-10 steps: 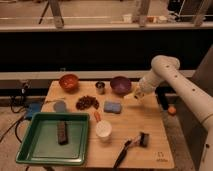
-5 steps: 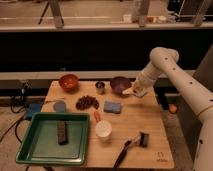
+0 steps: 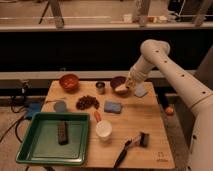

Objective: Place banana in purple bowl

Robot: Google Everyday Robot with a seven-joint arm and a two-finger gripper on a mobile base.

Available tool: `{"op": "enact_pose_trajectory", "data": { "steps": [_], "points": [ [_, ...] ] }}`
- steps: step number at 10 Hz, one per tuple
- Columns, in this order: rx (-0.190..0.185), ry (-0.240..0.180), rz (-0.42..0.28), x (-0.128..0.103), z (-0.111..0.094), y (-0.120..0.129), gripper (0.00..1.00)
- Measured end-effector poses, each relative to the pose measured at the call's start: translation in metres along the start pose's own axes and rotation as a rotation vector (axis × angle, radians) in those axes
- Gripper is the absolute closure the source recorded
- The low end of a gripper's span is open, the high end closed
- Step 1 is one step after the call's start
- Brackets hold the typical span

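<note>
The purple bowl [image 3: 117, 81] stands at the back of the wooden table [image 3: 145, 122], right of a small metal cup [image 3: 100, 87]. My gripper [image 3: 128, 85] hangs over the bowl's right rim on the white arm that reaches in from the right. It is shut on the banana [image 3: 122, 91], a pale-yellow piece that shows at the bowl's front edge just below the fingers. Whether the banana touches the bowl I cannot tell.
An orange bowl [image 3: 69, 81] sits at the back left. A blue sponge [image 3: 113, 107], a dark pile of small pieces [image 3: 87, 102], and a white cup [image 3: 103, 130] lie mid-table, and a black brush [image 3: 131, 147] lies at the front right. A green tray [image 3: 30, 145] holds a dark bar [image 3: 62, 132]. A grey-blue cloth [image 3: 141, 90] lies beside the purple bowl.
The arm has swung left and toward the back of the table, carrying the banana from beside the blue sponge to the purple bowl's right rim.
</note>
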Motion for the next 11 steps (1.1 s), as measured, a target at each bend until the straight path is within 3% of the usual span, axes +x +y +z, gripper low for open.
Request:
{"op": "enact_pose_trajectory", "data": {
  "steps": [5, 11],
  "points": [
    [-0.011, -0.002, -0.08, -0.02, -0.001, -0.038, 0.95],
    [0.006, -0.01, -0.099, -0.014, 0.006, -0.051, 0.95]
  ]
}}
